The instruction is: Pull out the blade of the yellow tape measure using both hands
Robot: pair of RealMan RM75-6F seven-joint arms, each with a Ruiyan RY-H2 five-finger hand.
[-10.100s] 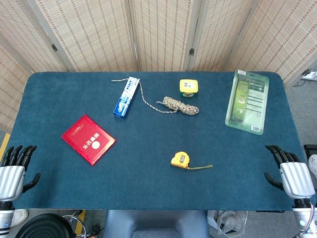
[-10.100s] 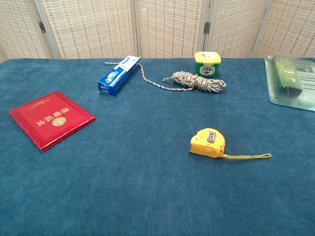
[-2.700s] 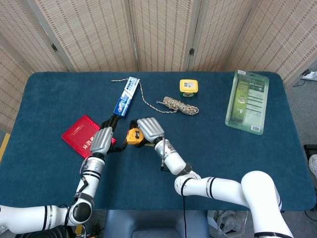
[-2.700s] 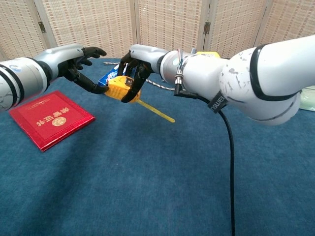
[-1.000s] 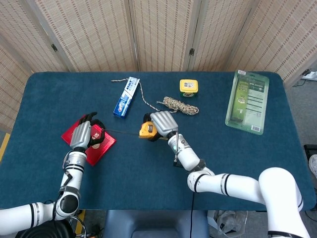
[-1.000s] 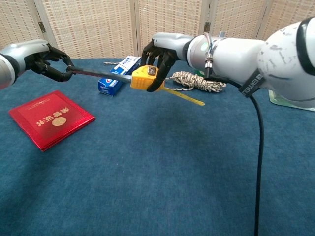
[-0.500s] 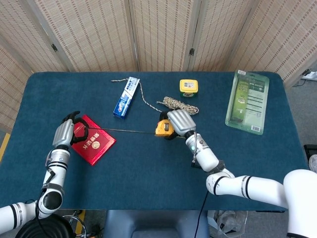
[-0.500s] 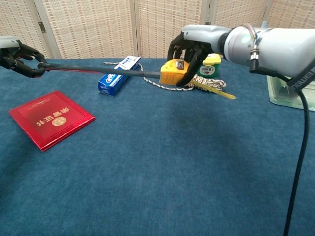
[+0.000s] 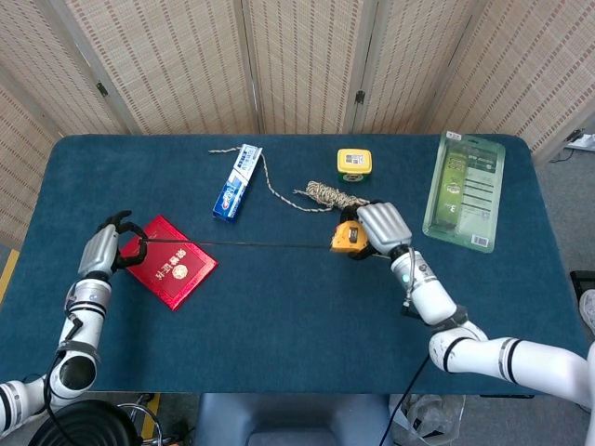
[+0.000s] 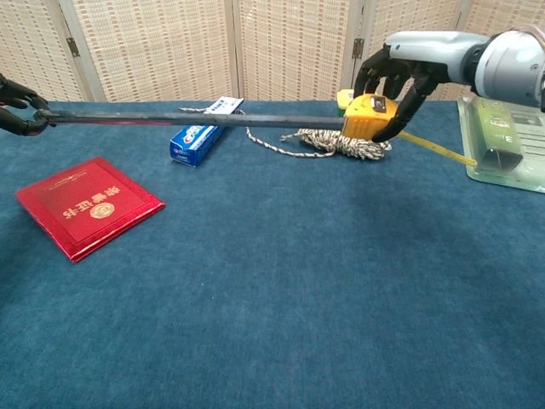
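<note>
The tape measure [image 9: 348, 236] is gripped in the right hand [image 9: 383, 229], the blade [image 9: 237, 244] tip pinched by the left hand [image 9: 102, 250]. The pull-out step appears well advanced; next, the hands would likely be drawn slightly further apart, grips kept firm.

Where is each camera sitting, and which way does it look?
Head view: sits high, looks down on the blue table; shows both arms, left hand, right hand.
Chest view: sits low, looks across the table at the woven screens; shows the right hand and only the left hand's fingers.
Both show the yellow tape measure, its dark blade and the red booklet.
</note>
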